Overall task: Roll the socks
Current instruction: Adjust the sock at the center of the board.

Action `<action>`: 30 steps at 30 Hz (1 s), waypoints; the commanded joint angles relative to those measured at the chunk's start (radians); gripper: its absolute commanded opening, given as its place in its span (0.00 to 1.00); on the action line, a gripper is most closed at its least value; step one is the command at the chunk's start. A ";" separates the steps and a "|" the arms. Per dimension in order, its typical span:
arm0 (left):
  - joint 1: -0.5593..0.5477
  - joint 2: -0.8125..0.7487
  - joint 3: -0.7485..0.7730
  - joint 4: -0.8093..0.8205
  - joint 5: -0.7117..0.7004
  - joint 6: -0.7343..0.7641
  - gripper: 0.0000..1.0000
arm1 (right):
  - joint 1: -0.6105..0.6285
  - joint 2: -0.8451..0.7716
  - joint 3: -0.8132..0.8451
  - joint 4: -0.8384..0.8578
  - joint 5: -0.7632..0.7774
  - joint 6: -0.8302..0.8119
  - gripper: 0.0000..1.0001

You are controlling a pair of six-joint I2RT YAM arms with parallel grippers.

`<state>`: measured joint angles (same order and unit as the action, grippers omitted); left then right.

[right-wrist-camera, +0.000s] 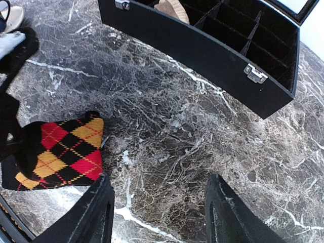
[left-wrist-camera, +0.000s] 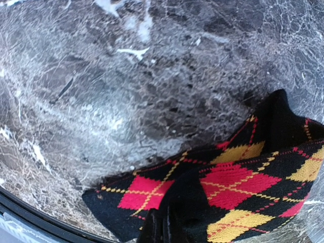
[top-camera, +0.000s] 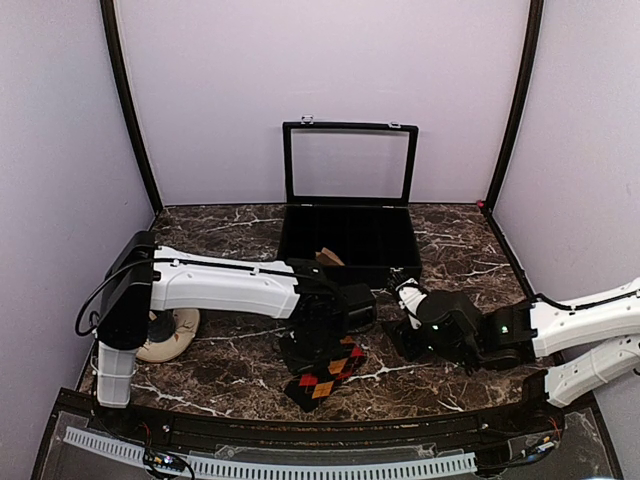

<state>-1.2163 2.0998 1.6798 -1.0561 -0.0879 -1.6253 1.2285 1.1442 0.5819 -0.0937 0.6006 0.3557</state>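
Pinching argyle sock point(top-camera: 325, 385) shut in left gripper point(top-camera: 316, 355), just before case point(top-camera: 345, 270); likely needing tight, even rolling; holding right gripper point(right-wrist-camera: 159, 178) open, empty.

One argyle sock point(top-camera: 325, 378), one black case point(top-camera: 300, 235)

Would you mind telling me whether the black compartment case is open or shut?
Open. The black compartment case has its lid standing upright at the back, leaving the dividers exposed.

Marble table point(top-camera: 230, 225) carries argyle sock point(top-camera: 325, 378), tan sock point(top-camera: 175, 335), black case point(top-camera: 390, 270).
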 commanded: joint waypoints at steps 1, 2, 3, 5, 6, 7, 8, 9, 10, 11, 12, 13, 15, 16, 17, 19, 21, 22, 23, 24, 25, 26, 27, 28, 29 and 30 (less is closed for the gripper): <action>-0.019 -0.077 -0.029 -0.064 -0.022 -0.048 0.00 | -0.024 0.026 0.009 0.059 -0.040 -0.017 0.57; -0.022 -0.083 -0.035 -0.064 -0.022 -0.054 0.00 | -0.027 0.032 0.011 0.062 -0.047 -0.019 0.57; -0.026 -0.087 -0.041 -0.064 -0.022 -0.059 0.00 | -0.029 0.037 0.012 0.065 -0.052 -0.020 0.56; -0.034 -0.095 -0.048 -0.070 -0.022 -0.070 0.00 | -0.031 0.048 0.017 0.073 -0.062 -0.021 0.57; -0.037 -0.100 -0.053 -0.073 -0.022 -0.075 0.00 | -0.033 0.053 0.019 0.076 -0.065 -0.022 0.57; -0.041 -0.104 -0.058 -0.077 -0.020 -0.080 0.00 | -0.033 0.058 0.020 0.080 -0.067 -0.023 0.57; -0.044 -0.111 -0.065 -0.077 -0.020 -0.085 0.00 | -0.034 0.066 0.022 0.084 -0.071 -0.022 0.57; -0.047 -0.116 -0.075 -0.075 -0.020 -0.091 0.00 | -0.035 0.071 0.025 0.088 -0.075 -0.022 0.57; -0.050 -0.123 -0.086 -0.071 -0.019 -0.095 0.00 | -0.037 0.077 0.028 0.094 -0.078 -0.022 0.57; -0.052 -0.129 -0.096 -0.067 -0.016 -0.099 0.00 | -0.038 0.085 0.030 0.098 -0.082 -0.022 0.57; -0.054 -0.133 -0.106 -0.061 -0.015 -0.103 0.00 | -0.040 0.095 0.035 0.104 -0.087 -0.024 0.57; -0.054 -0.137 -0.113 -0.057 -0.012 -0.107 0.00 | -0.040 0.101 0.038 0.109 -0.091 -0.024 0.57; -0.060 -0.141 -0.124 -0.053 -0.010 -0.109 0.00 | -0.042 0.116 0.048 0.116 -0.099 -0.024 0.57; -0.062 -0.142 -0.127 -0.052 -0.008 -0.111 0.00 | -0.042 0.126 0.053 0.121 -0.103 -0.023 0.57; -0.064 -0.143 -0.130 -0.050 -0.008 -0.112 0.00 | -0.043 0.134 0.056 0.125 -0.107 -0.024 0.56; -0.067 -0.144 -0.140 -0.042 -0.002 -0.110 0.00 | -0.045 0.153 0.066 0.133 -0.116 -0.024 0.57; -0.069 -0.146 -0.150 -0.029 0.002 -0.109 0.00 | -0.046 0.170 0.078 0.135 -0.126 -0.024 0.57; -0.069 -0.147 -0.155 -0.022 0.004 -0.106 0.00 | -0.047 0.179 0.082 0.138 -0.133 -0.022 0.57; -0.068 -0.146 -0.158 -0.016 0.006 -0.103 0.00 | -0.047 0.187 0.086 0.142 -0.139 -0.023 0.57; -0.069 -0.146 -0.159 -0.013 0.008 -0.103 0.00 | -0.048 0.195 0.088 0.144 -0.144 -0.020 0.57; -0.071 -0.146 -0.161 -0.011 0.009 -0.102 0.00 | -0.050 0.202 0.091 0.146 -0.150 -0.017 0.57; -0.073 -0.146 -0.162 -0.010 0.010 -0.103 0.00 | -0.050 0.209 0.093 0.149 -0.158 -0.012 0.57; -0.075 -0.147 -0.164 -0.010 0.010 -0.103 0.00 | -0.050 0.216 0.094 0.151 -0.163 -0.009 0.57; -0.077 -0.147 -0.166 -0.009 0.011 -0.104 0.00 | -0.051 0.222 0.094 0.153 -0.171 -0.004 0.57; -0.078 -0.147 -0.168 -0.007 0.013 -0.104 0.00 | -0.052 0.228 0.093 0.157 -0.177 0.001 0.57; -0.078 -0.147 -0.171 -0.006 0.014 -0.105 0.00 | -0.052 0.233 0.092 0.161 -0.184 0.005 0.57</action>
<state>-1.2835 2.0098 1.5295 -1.0500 -0.0822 -1.7172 1.1851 1.3560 0.6498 0.0223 0.4526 0.3405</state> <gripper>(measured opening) 0.022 0.566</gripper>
